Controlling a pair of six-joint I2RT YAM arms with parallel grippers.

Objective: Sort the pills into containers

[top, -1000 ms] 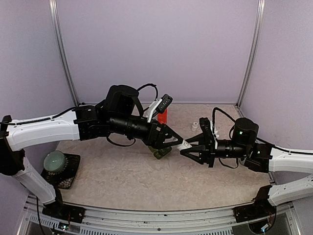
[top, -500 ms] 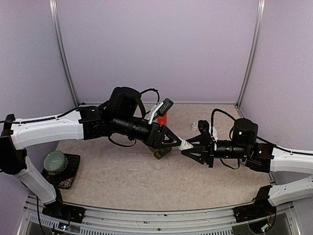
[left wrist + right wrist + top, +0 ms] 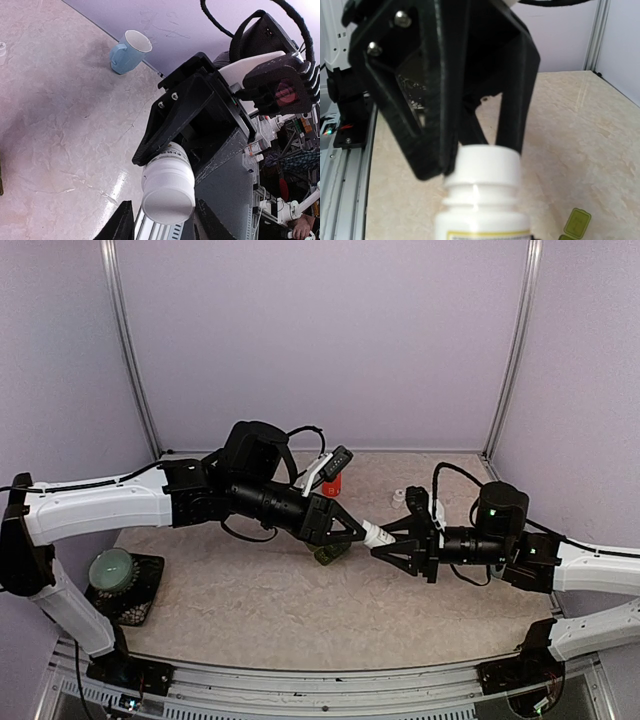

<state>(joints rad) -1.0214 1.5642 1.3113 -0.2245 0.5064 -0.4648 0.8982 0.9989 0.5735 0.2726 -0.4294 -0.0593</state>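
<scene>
Left end effector (image 3: 362, 532) has narrowed in around the cap of the white bottle (image 3: 167, 196). Is it pinching yet? Cannot tell. Right end effector (image 3: 385, 543) stays clamped on the bottle's body, mid-air. Cap-off looks next; the green containers (image 3: 331, 554) wait on the surface (image 3: 250, 610) just below, centre.

I am seeing the pill bottle (image 3: 167, 192) gleaming as smooth white plastic, its cap faintly glossy. My right claw (image 3: 170, 150) is showing matt black plastic. The table (image 3: 55, 125) is shining like polished, veined stone; the mug (image 3: 129, 51) is looking glazed.
</scene>
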